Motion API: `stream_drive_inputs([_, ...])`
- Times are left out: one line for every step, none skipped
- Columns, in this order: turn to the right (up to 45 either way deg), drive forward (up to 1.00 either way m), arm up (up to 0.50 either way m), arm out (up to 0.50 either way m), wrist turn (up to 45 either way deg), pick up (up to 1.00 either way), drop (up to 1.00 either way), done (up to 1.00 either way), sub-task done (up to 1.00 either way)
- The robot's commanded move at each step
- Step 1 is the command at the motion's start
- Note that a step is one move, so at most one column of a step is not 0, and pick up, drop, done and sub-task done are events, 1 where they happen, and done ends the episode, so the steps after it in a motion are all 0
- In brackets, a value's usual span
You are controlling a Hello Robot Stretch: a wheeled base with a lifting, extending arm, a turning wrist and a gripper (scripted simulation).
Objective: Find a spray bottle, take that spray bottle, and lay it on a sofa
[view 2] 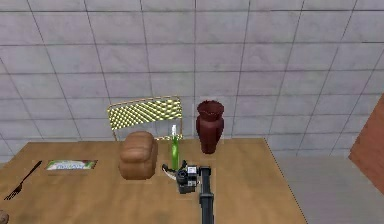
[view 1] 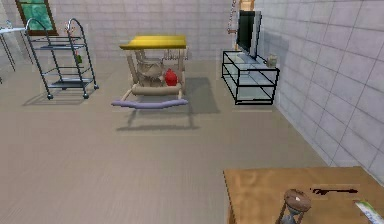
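Thing: spray bottle (view 2: 174, 150), a slim bottle seen in the arm side view.
Colour: bright green body with a paler top end.
Pose: upright on its base, narrow end up.
Support: stands on the wooden counter (view 2: 255, 170), in its far half, clear of the edges.
Neighbours: a brown loaf (view 2: 139, 157) just beside it at 9 o'clock; a dark red vase (view 2: 209, 125) near it at 1 o'clock.
Pincer: the pincer (view 2: 180, 172) sits at the bottle's 5 o'clock, close to its base. Whether they touch cannot be told, nor whether the pincer holds anything.
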Motion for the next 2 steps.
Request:
stream_drive_inputs([0.0,0.0,0.1,0.0,0.0,0.0,0.0,0.0,0.0])
stream_drive_inputs([0.0,0.0,0.36,0.0,0.0,0.0,0.0,0.0,0.0])
